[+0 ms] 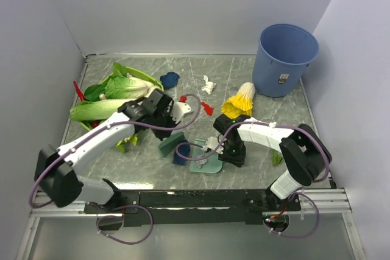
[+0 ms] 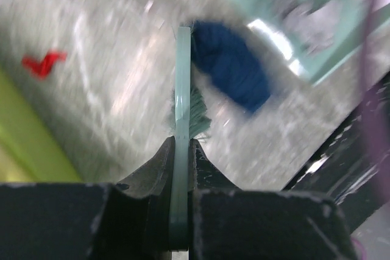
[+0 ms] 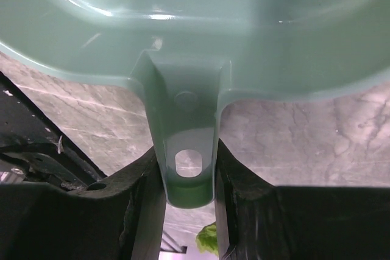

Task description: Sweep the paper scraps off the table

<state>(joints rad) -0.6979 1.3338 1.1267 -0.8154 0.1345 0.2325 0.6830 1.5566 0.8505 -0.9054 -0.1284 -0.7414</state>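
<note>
Black left gripper (image 2: 181, 150): clamped narrow on the thin pale green handle of a brush (image 2: 182, 77).
Right gripper (image 3: 189, 162): closed around the handle of a pale green dustpan (image 3: 195, 16), lower centre of the top view.
Dark blue scrap (image 2: 234, 68): just beside the brush, between it and the dustpan's mouth.
Other scraps: red scrap (image 1: 208, 109) lay mid-frame; white scrap (image 1: 209, 84) and second blue scrap (image 1: 169, 79) lay above it.
Surface (image 1: 152, 172): glossy grey-green marble, with leafy vegetables (image 1: 113, 95) at left.
Room: pale walls (image 1: 183, 4) stood around; blue bin (image 1: 285, 59) sat upper right.
</note>
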